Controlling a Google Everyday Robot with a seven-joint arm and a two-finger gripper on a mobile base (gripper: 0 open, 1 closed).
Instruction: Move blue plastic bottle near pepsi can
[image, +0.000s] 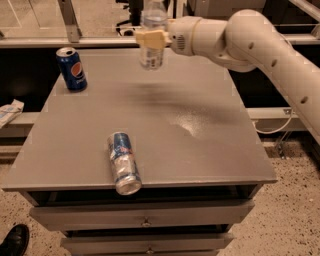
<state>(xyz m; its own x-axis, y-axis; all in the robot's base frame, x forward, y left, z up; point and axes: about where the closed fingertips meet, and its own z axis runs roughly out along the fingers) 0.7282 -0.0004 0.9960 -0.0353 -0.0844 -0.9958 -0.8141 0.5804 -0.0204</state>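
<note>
The clear plastic bottle hangs upright above the far middle of the grey table. My gripper is shut around its upper body, reaching in from the right on the white arm. The bottle's top runs out of the frame. The dark blue Pepsi can stands upright at the far left corner of the table, well to the left of the bottle.
A blue-and-silver can lies on its side near the table's front edge. Drawers run below the front edge. A black shoe shows at the bottom left on the floor. A rail and chair legs stand behind the table.
</note>
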